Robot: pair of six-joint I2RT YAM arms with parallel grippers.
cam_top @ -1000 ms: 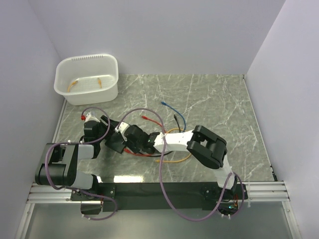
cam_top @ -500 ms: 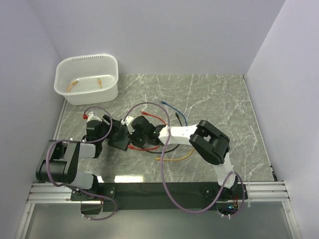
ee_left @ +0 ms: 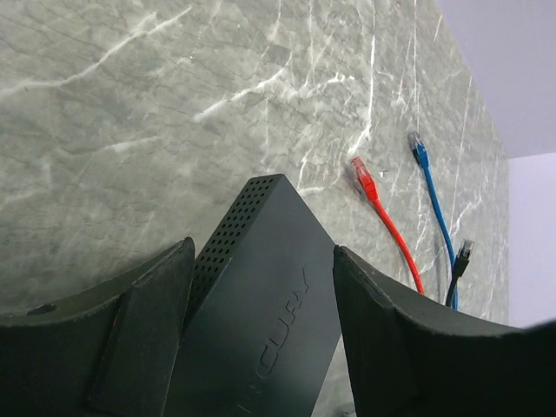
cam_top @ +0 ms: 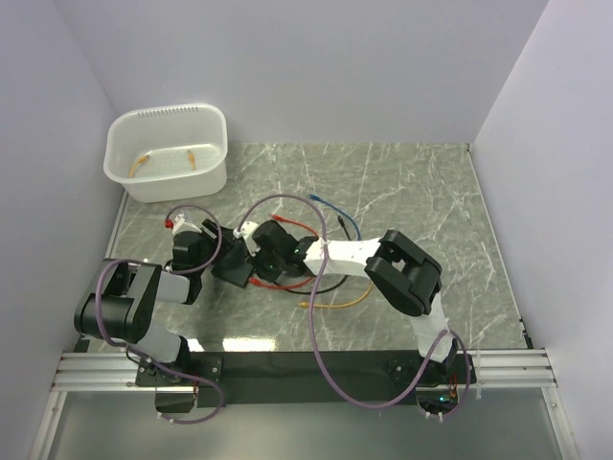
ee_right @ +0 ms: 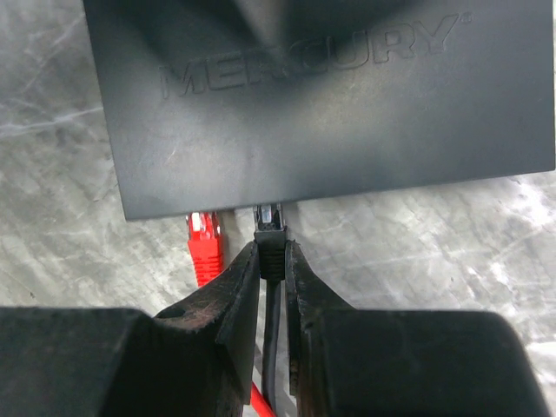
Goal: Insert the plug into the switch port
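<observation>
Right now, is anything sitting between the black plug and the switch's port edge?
Nothing visible. The black plug has its tip at the switch edge; the red plug lies beside it, clear of its path.

**Item 1. Switch** (ee_right: 321, 95): the far edge is cut off by the top of the right wrist view, and the sockets are hidden under the near edge. In the left wrist view the near end is cut off by the bottom edge between the fingers of the left claw (ee_left: 262, 252), and the embossed lettering is only partly shown. From above, most of it is covered by both claws.

**Item 2. Plug** (ee_right: 269, 236): the tip is hidden at the switch's edge, so seating cannot be told. Its cable is visible between the fingers (ee_right: 234, 304) of the right claw (ee_right: 271, 256).

**Item 3. Red plug** (ee_right: 204, 243): the cable is covered by the same claw.

**Item 4. Tub** (cam_top: 177, 184): orange pieces (cam_top: 142, 163) are held inside, too small to be identified.
</observation>
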